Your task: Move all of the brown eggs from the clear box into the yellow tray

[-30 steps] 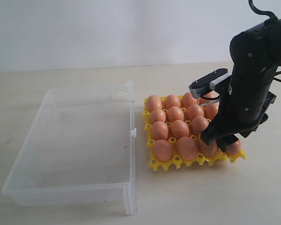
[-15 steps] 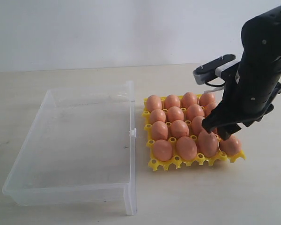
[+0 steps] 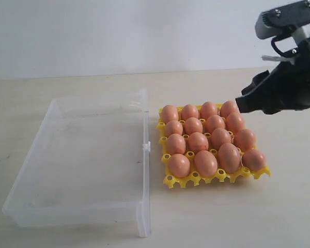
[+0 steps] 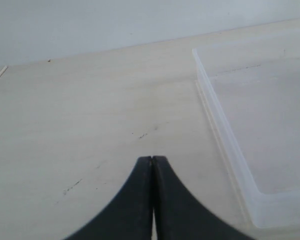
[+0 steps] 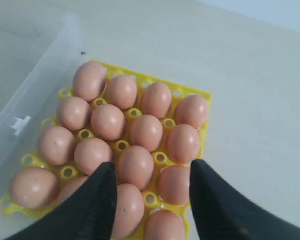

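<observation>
The right gripper (image 3: pixel 243 105) is hovering spread and empty at upper right; the eggs (image 3: pixel 198 142) are all sitting lower left of it in the tray (image 3: pixel 168 181).

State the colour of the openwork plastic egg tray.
The openwork plastic egg tray is bright yellow; exterior view shows it best.

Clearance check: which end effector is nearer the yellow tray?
Right. The right end effector hangs open above the yellow tray; the left end effector is shut over the table beside the clear box.
</observation>
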`<state>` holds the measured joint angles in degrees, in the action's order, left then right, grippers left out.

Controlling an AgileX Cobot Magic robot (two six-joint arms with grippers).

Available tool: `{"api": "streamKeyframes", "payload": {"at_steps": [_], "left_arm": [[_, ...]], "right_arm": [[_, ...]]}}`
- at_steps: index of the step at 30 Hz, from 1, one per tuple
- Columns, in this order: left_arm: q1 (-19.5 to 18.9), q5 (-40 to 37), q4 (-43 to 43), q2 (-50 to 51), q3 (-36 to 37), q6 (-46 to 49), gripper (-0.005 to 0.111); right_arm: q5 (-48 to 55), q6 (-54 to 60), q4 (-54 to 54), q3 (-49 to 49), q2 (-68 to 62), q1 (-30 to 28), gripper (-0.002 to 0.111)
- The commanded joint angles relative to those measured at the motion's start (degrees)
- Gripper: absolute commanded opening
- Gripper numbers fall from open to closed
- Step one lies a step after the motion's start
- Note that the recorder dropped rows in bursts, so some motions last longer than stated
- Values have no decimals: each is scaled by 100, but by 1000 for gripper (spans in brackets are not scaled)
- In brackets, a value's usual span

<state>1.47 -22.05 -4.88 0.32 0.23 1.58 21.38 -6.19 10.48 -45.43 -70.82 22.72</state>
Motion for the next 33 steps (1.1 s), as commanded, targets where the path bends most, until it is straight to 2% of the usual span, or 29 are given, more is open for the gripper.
{"api": "streamKeyframes", "payload": {"at_steps": [1,6,9,19,29,33], "left_arm": [[30,35,31,-32,-23,-15,0],[30,35,31,-32,-23,-15,0],[30,35,31,-32,-23,-15,0],[30,35,31,-32,-23,-15,0],[30,35,31,-32,-23,-15,0],[30,35,31,-32,-23,-15,0]], "right_arm": [[-1389,-158,2,1034,836,-10,35],[-3350,-198,-125,2179,1992,-10,23],[-3682,-198,-446,2548,2703,-10,20],[-2293,-174,-732,2562,4512,-10,20],[54,-202,-762,2562,5269,-10,20],[288,-117,-664,2551,5433,-10,20]]}}
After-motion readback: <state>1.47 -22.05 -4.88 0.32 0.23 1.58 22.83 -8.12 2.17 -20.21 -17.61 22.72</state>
